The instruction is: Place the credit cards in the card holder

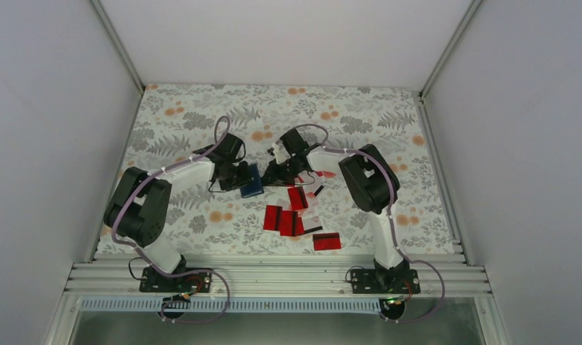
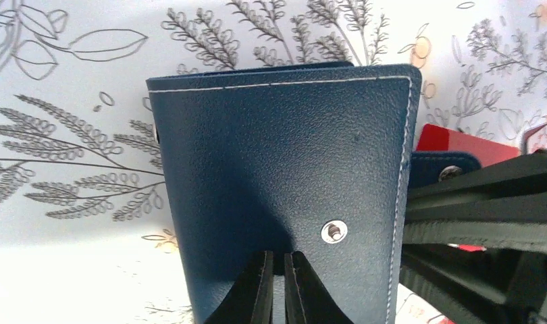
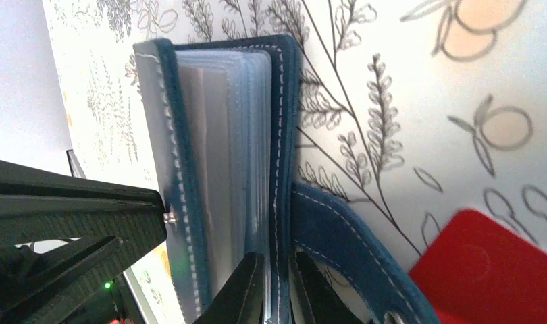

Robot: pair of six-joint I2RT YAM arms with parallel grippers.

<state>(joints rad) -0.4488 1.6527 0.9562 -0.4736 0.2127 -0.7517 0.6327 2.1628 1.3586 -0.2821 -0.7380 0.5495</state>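
Two hands are engaged with the holder [image 1: 251,182], which appears raised just above the bench [image 1: 202,115] near its centre, between the arms. The left hand [image 2: 277,283] is pinched together against the outer face of one navy cover, with the snap [image 2: 333,231] at about 2 o'clock of the fingertips. The right hand [image 3: 277,290] is clamped on the opposite cover, just beside the strap [image 3: 338,229]. From the right wrist the holder is seen slightly parted, with pale clear sleeves [image 3: 223,155] fanned between the covers; no card can be made out in them. The cards [image 1: 294,219] lie loose on the bench at about 5 o'clock of the holder, well within reach, several of them overlapping. The step in hand is judged to be the opening and steadying of the holder, and no card has yet been taken up. For the next move, the covers would need to be drawn further apart so that a sleeve mouth is exposed. The holder would then have to be entrusted to one hand while the other is freed for the pile. A thin card lying flat is likely to resist a pinch, so an overlapping or raised edge would best be sought.
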